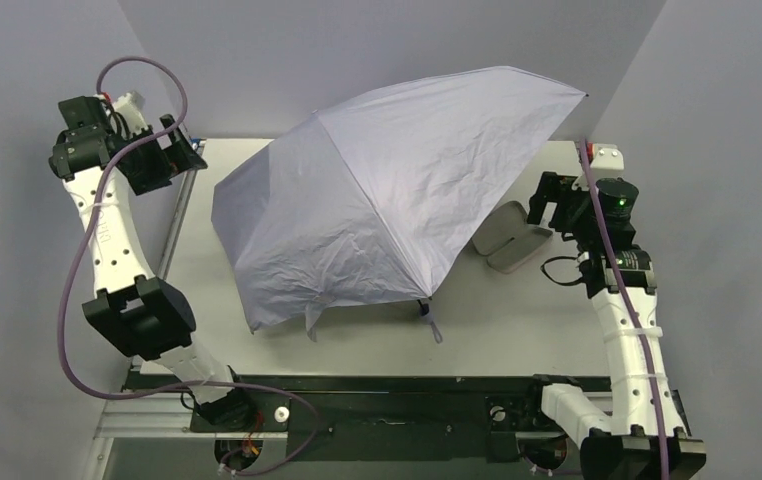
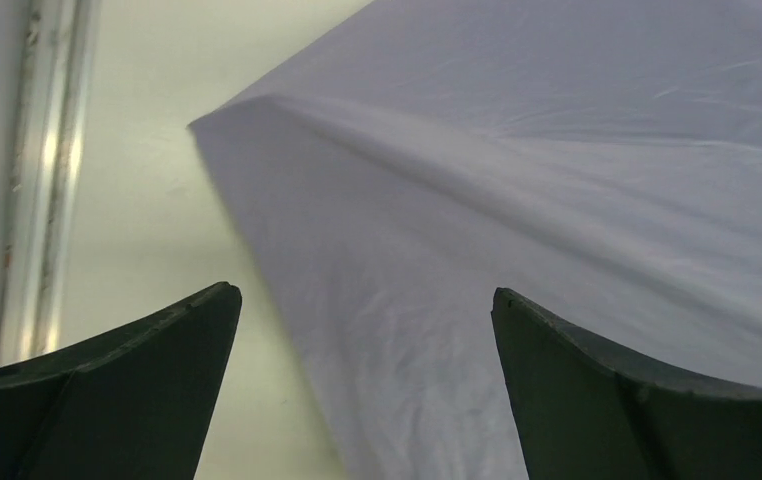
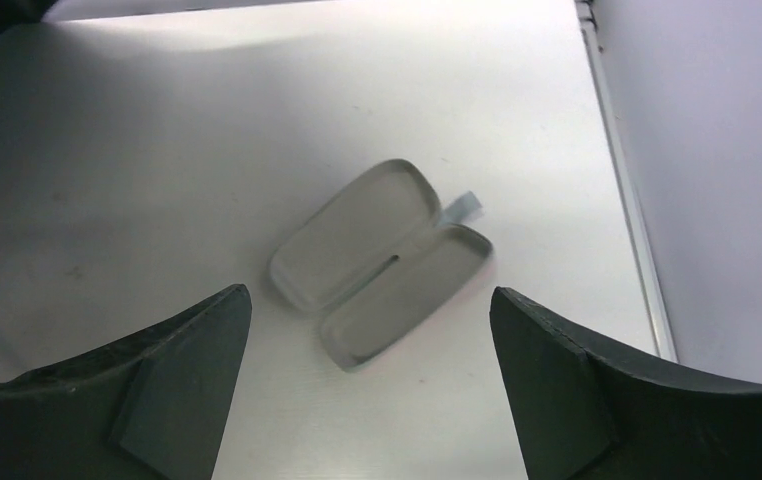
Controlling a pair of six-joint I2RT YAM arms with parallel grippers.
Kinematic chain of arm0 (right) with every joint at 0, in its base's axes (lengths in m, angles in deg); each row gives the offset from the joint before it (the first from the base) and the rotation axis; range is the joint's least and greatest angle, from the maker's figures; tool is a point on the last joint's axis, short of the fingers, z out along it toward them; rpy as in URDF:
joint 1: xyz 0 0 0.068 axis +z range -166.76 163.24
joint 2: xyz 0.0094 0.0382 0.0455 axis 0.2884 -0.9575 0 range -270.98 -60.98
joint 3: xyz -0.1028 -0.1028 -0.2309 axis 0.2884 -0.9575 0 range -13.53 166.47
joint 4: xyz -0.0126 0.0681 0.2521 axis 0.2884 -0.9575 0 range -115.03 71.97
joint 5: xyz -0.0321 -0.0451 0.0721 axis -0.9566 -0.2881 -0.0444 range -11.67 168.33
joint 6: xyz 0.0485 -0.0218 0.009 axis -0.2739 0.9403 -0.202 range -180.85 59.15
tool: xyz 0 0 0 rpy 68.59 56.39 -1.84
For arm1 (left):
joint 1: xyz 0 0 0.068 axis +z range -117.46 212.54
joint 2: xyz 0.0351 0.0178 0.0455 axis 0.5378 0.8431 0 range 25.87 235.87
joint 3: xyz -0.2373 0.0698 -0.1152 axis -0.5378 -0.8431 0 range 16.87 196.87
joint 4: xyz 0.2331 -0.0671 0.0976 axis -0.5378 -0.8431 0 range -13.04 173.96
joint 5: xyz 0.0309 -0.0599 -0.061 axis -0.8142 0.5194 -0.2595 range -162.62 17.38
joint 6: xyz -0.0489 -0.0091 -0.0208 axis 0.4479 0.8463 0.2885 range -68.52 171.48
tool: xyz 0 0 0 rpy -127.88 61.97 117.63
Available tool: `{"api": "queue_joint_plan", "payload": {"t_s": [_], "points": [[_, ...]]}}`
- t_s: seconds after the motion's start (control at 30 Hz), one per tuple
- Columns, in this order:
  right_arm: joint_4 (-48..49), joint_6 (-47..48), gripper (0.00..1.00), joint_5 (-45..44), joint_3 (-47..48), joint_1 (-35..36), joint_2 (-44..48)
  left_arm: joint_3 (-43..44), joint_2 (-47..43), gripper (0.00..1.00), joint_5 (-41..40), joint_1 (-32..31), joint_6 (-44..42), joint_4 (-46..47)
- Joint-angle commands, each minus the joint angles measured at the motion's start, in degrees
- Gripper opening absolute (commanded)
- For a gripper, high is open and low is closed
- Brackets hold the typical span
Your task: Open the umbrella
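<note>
- Top external view: the umbrella (image 1: 387,200) lay open and tilted in the middle of the tabletop (image 1: 517,335), its front rim touching the surface.
- The left gripper (image 2: 367,298) had its jaws spread, empty, near the canopy.
- The right gripper (image 1: 545,208) had its jaws spread, empty, over an open case (image 3: 377,260).

The umbrella (image 1: 397,190) is plain pale lavender all over. The surface (image 1: 517,320) is off-white. The open clamshell case (image 3: 377,260) is pale grey inside, with a light blue tab (image 3: 462,207). The left arm (image 1: 107,230) and right arm (image 1: 632,340) are white with black joints, and the cables (image 1: 72,300) are mauve. The left tool (image 2: 362,292) and right tool (image 3: 369,292) have black fingers.
</note>
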Motion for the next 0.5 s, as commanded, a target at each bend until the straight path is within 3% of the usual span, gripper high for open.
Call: {"api": "queue_joint_plan", "payload": {"t_s": [0.0,0.13,0.47], "points": [[-1.65,1.76,0.85,1.63,2.93,-3.17,-2.46,4.55,-1.53,0.97,-14.75,-1.86,-16.29,-7.5],[-1.85,3.43,0.85,3.05,2.45,-3.4,-4.29,-0.34,-1.92,0.97,-27.68,-8.19,-21.27,-2.3],[-2.33,8.02,0.86,2.66,5.58,-3.48,-8.79,5.58,5.88,0.97,-32.59,-13.18,-20.42,0.06]]}}
